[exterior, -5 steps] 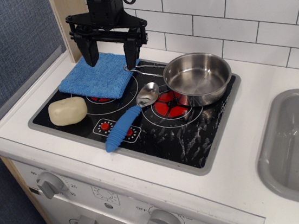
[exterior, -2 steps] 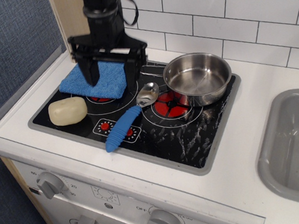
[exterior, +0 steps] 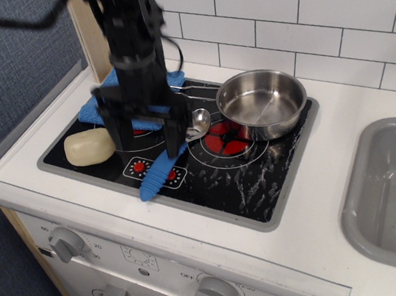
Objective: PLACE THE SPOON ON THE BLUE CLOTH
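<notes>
We see the tool [exterior: 149, 141] hanging low over the stovetop, its two dark fingers spread wide apart and pointing straight down, with nothing between them. The left-hand finger [exterior: 121, 136] in the picture comes down just beside the cream lump, and the other finger [exterior: 176, 138] comes down at the neck of the spoon, where the metal bowl meets the handle. We cannot tell whether that finger touches the spoon or merely stands in front of it. The tool is released, gripping nothing.

The spoon [exterior: 159, 176] lies flat on the black stovetop [exterior: 253, 184], its ribbed blue handle running toward 7 o'clock and its shiny bowl toward 1 o'clock, partly hidden behind the finger. The bowl's tip lies near the steel pan but apart from it.

At 11 o'clock from the tool, behind the arm, lies the blue cloth [exterior: 90, 108], flat on the rear left burner area; the arm covers most of it, so only its left edge and a corner at the back show. The spoon lies off the cloth.

At 9 o'clock from the tool sits the cream lump [exterior: 87, 147] on the stovetop's left side. At 2 o'clock stands the steel pan [exterior: 262, 102], upright and empty, over a red burner ring, its thin wire handle reaching toward the arm.

Far out at 4 o'clock, a grey sink [exterior: 395, 196] is set into the white tabletop [exterior: 324, 233].
</notes>
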